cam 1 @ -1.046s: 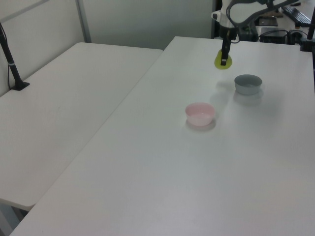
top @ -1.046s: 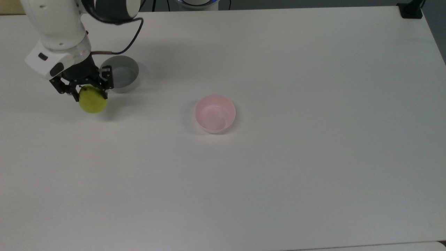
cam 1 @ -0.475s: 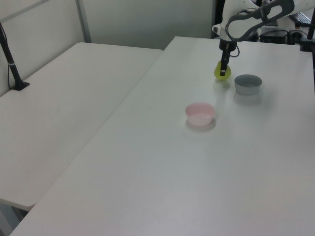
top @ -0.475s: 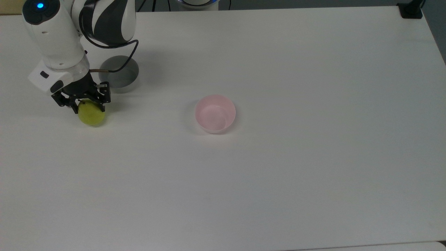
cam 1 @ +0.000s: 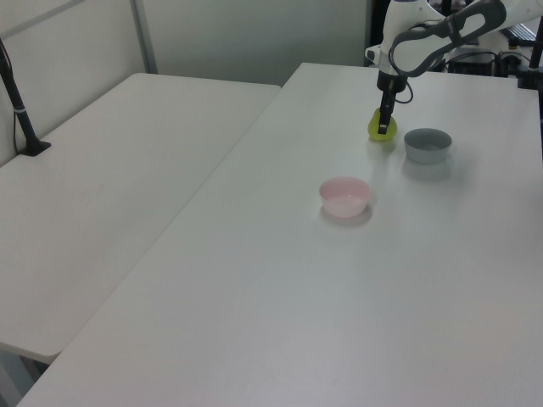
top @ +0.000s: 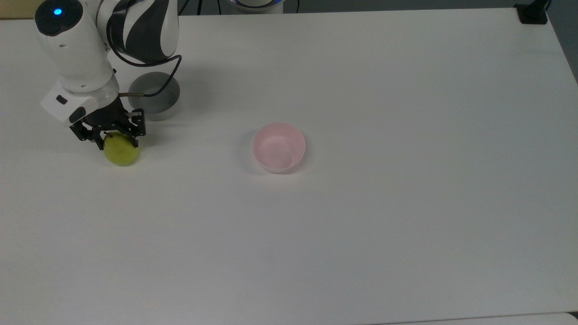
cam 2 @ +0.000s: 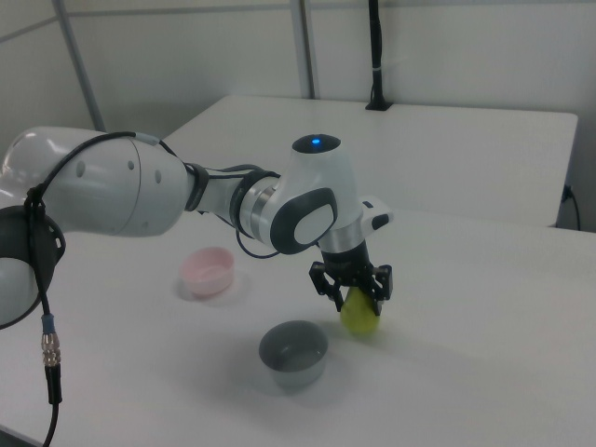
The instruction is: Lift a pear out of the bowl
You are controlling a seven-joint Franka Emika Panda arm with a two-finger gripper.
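The yellow-green pear [top: 122, 152] is low on the white table at the top view's left, in front of the grey bowl [top: 159, 100]. My gripper [top: 115, 136] comes down on it from above and is shut on its upper part. In the right view the black fingers straddle the top of the pear [cam 2: 360, 318], which seems to touch the tabletop, and the gripper [cam 2: 353, 292] hangs under the white wrist. The pink bowl [top: 278, 147] stands empty near the table's middle, well apart from the pear. In the left view the pear [cam 1: 379, 130] is beside the grey bowl [cam 1: 427, 145].
The arm's white and black links reach in from the top view's upper left, and a black cable loops over the grey bowl. A second white table [cam 1: 102, 186] adjoins on the left view's left. A black post base [top: 533, 13] sits at the top view's far right corner.
The gripper has come down with the pear in it, from above the table to table level beside the grey bowl. The bowls have not moved.
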